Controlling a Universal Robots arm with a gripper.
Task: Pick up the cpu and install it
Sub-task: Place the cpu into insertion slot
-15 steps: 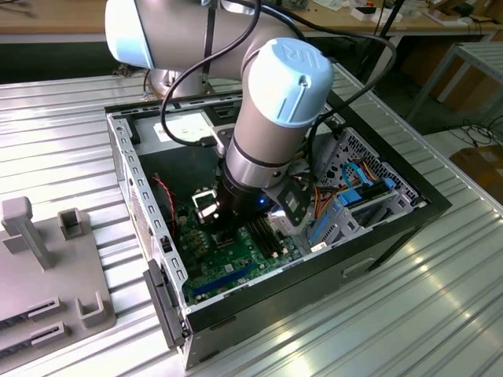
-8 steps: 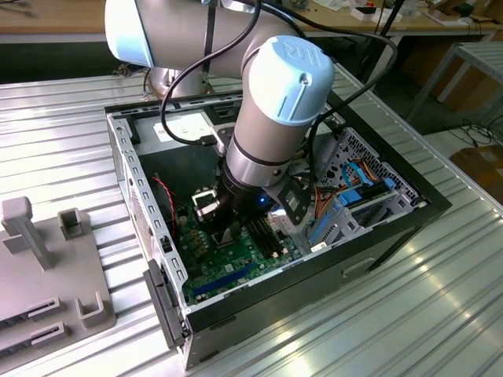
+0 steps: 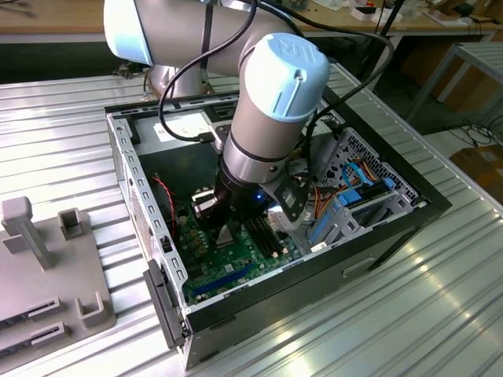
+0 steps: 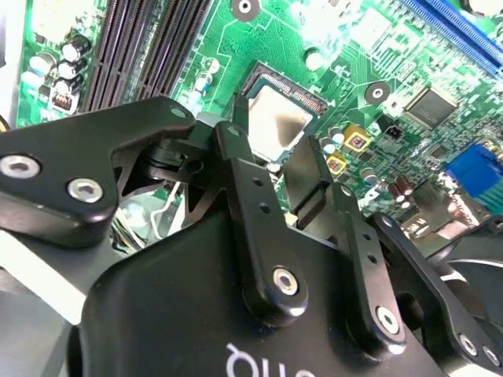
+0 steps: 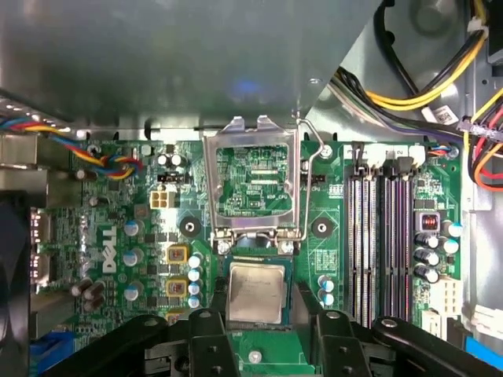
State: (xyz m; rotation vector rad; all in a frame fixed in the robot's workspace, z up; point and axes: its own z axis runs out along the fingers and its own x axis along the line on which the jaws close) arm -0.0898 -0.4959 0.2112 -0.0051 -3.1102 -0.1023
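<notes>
Two black fingers point(image 5: 206, 336) stand spread apart and grip nothing. Between them we see the cpu point(image 5: 255, 292), its pale silvery face up, lying flat in the socket point(image 5: 256, 258) on the green motherboard point(image 5: 134, 204). In both wrist views there is a small gap on each side between the chip and the fingers, though in the second wrist view one fingertip stands very close to the chip's edge point(image 4: 277, 118). We cannot tell whether the chip is fully seated.

Just beyond the fingertips, the socket's silver retention frame point(image 5: 253, 188) is tilted up and open, with its wire lever point(image 5: 313, 169) raised beside it. Off to one side of the fingers run the long memory slots point(image 5: 379, 236).

In the exterior view the arm point(image 3: 275, 94) reaches down into the open computer case point(image 3: 377, 236), which lies on a ribbed metal worktop point(image 3: 409, 314). Well apart from the fingers, toward the exterior view's left, a grey fixture plate point(image 3: 39, 275) lies on the same worktop.
</notes>
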